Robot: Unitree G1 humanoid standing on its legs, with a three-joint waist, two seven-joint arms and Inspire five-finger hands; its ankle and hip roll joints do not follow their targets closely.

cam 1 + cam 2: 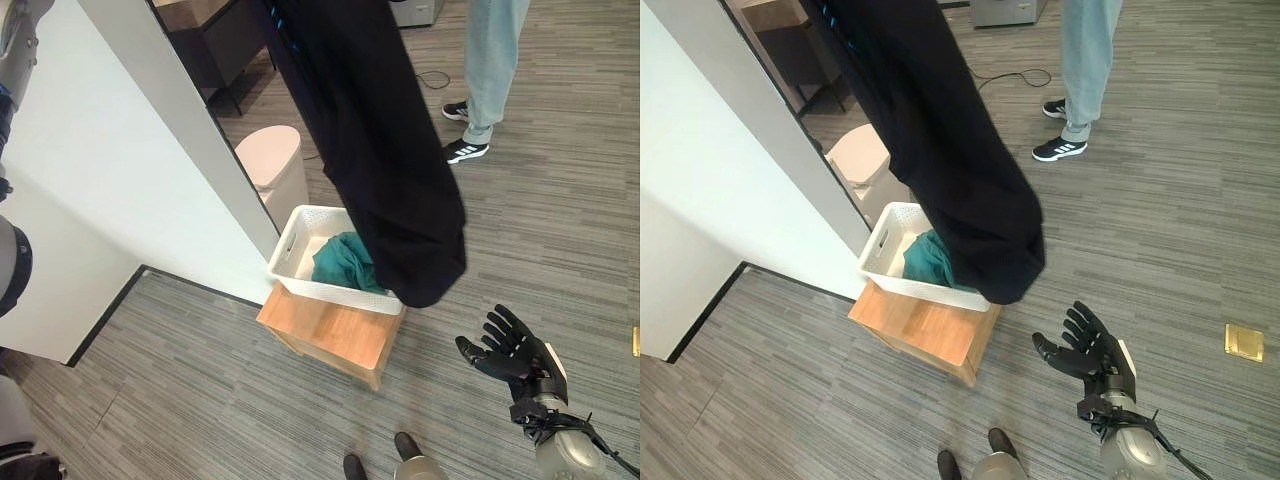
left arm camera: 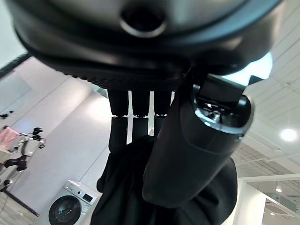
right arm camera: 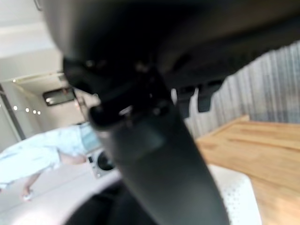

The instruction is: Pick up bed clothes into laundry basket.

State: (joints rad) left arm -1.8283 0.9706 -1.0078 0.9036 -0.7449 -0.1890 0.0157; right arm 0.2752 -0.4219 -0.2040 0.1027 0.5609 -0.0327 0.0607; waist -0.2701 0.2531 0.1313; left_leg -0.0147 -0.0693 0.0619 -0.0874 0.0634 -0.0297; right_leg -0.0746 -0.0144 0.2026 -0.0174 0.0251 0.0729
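While a long black garment (image 1: pixel 385 160) hangs down from the top of the head views, its lower end reaches the right rim of the white laundry basket (image 1: pixel 290 245) and partly covers it. In the left wrist view the left hand (image 2: pixel 140 117) has its fingers and thumb curled round the bunched black cloth. A teal cloth (image 1: pixel 345 262) lies inside the basket. The basket stands on a small wooden tabletop (image 1: pixel 330 335), pushed against a white wall panel (image 1: pixel 130 170). Behind the basket stands a pale round bin (image 1: pixel 272 160), just beside the same panel. The right hand (image 1: pixel 1090 350) hangs low over the grey floor (image 1: pixel 180 400), right of the tabletop and apart from it, with fingers spread and holding nothing. A person's legs (image 1: pixel 480 80) stand on the floor farther back, well apart from the basket, with open floor between.
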